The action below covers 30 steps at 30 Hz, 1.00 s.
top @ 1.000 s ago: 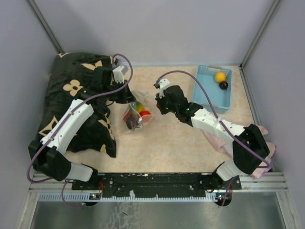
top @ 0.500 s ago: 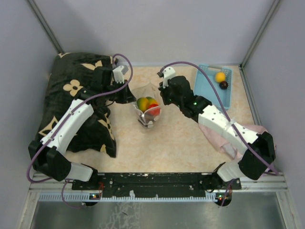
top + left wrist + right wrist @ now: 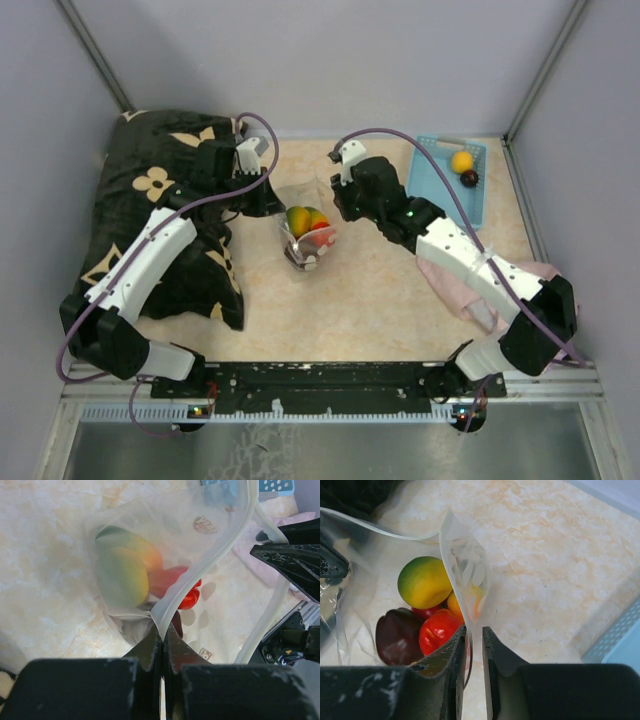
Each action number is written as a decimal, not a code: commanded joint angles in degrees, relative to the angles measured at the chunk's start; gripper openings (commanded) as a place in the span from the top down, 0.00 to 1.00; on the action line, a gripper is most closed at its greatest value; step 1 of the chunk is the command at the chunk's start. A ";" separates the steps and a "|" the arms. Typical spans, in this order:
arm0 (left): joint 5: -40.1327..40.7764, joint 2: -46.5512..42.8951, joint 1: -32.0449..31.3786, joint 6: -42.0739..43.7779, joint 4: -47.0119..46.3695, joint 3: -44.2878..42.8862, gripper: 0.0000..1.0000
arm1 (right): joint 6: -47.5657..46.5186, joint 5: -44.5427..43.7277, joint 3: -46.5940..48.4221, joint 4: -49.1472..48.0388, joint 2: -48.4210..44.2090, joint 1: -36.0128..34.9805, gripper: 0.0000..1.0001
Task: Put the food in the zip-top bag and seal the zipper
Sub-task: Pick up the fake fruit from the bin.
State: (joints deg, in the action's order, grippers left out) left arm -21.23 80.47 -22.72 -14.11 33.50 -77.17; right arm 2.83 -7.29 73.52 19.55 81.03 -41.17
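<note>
1. Clear polka-dot zip-top bag (image 3: 305, 240) hangs mouth-up between the two arms, over the middle of the beige marbled table (image 3: 350, 300); its base seems to touch the table, though the top view leaves this unsure.
2. The left gripper (image 3: 161, 630) has its fingers pressed together on the bag's rim, right on the pale zipper strip (image 3: 220, 550), which gapes unsealed.
3. The right gripper (image 3: 474, 630) has just let go of the opposite rim, with thin film loose against one of its slightly open fingers.
4. Inside lie a green-yellow toy mango (image 3: 424, 581), a glossy red fruit (image 3: 440, 630), a dark maroon fruit (image 3: 397, 635) and a small orange piece (image 3: 456, 605).
5. A round yellow fruit (image 3: 461, 161) and a small dark fruit (image 3: 469, 178) sit touching in the light blue plastic basket (image 3: 430, 200) at the far right.
</note>
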 commanded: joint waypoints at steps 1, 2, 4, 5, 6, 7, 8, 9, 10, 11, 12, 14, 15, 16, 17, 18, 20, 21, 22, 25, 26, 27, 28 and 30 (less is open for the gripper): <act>-1.31 -0.52 0.22 0.23 -0.68 -0.31 1.00 | -0.34 3.43 3.85 -2.51 -0.68 -0.32 0.74; -1.16 -0.64 0.29 0.22 -0.74 -0.27 1.00 | -0.38 3.59 3.74 -2.61 -1.03 -0.32 0.70; -0.84 -0.83 0.22 0.22 -0.80 -0.20 1.00 | -0.41 3.79 3.65 -2.71 -1.79 -0.32 0.62; -0.83 -0.91 0.25 0.22 -0.88 -0.22 1.00 | -0.30 4.17 3.65 -2.60 -2.16 -0.32 0.60; -0.83 -0.90 0.25 0.22 -0.87 -0.22 1.00 | -0.24 4.70 3.65 -2.59 -2.57 -0.27 0.58; -0.83 -0.85 0.29 0.22 -0.89 -0.18 1.00 | -0.20 5.22 3.61 -2.63 -2.91 -0.31 0.54; -0.84 -0.77 0.23 0.27 -0.82 -0.18 1.00 | -0.21 5.54 3.49 -2.78 -3.31 -0.27 0.51; -0.94 -0.75 0.25 0.23 -0.83 -0.20 1.00 | -0.33 5.61 3.39 -2.66 -3.69 -0.23 0.48; -0.87 -0.83 0.23 0.22 -0.86 -0.24 1.00 | -0.47 5.55 3.58 -2.52 -3.91 -0.12 0.47; -0.88 -0.84 0.24 0.21 -0.86 -0.19 1.00 | -0.71 5.76 3.77 -1.91 -4.14 0.08 0.46; -0.79 -0.88 0.28 0.22 -0.81 -0.20 1.00 | -0.95 6.38 4.22 -1.22 -4.28 0.45 0.46; -0.70 -0.84 0.26 0.23 -0.83 -0.18 1.00 | -1.20 7.27 5.27 0.26 -4.64 1.21 0.43; -0.73 -0.84 0.27 0.22 -0.82 -0.18 1.00 | -1.44 7.40 5.69 0.84 -4.91 1.68 0.41; -0.76 -0.79 0.28 0.22 -0.82 -0.22 1.00 | -1.69 7.38 5.94 1.32 -5.17 2.27 0.41; -0.74 -0.76 0.27 0.22 -0.87 -0.21 1.00 | -1.83 7.36 6.16 1.74 -5.51 3.00 0.39; -0.74 -0.75 0.25 0.22 -0.86 -0.23 1.00 | -1.86 7.30 6.23 1.94 -5.92 4.04 0.37; -0.75 -0.67 0.27 0.22 -0.81 -0.18 1.00 | -1.86 7.02 6.14 2.04 -6.74 6.36 0.34; -0.74 -0.68 0.29 0.27 -0.83 -0.20 1.00 | -1.86 6.61 5.96 1.95 -7.09 7.65 0.32; -0.75 -0.66 0.31 0.25 -0.83 -0.18 1.00 | -1.98 5.92 5.64 1.65 -7.40 9.52 0.30; -0.65 -0.69 0.24 0.21 -0.86 -0.23 1.00 | -2.21 4.48 5.16 1.11 -7.60 14.41 0.28; -0.69 -0.67 0.28 0.26 -0.81 -0.30 1.00 | -2.17 5.30 4.84 0.58 -7.44 16.26 0.28; -0.73 -0.66 0.26 0.27 -0.86 -0.19 1.00 | -1.95 6.67 4.42 -0.06 -7.20 18.49 0.28; -0.74 -0.66 0.28 0.25 -0.85 -0.19 1.00 | -1.69 8.45 4.06 -0.73 -6.82 20.77 0.28; -0.76 -0.57 0.33 0.22 -0.81 -0.18 1.00 | -1.40 9.76 3.88 -1.77 -5.52 24.30 0.27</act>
State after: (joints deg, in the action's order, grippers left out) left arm -21.30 80.47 -22.72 -14.11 33.47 -77.17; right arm 1.50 -0.23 76.60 21.78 75.40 -22.79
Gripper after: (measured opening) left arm 0.008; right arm 0.722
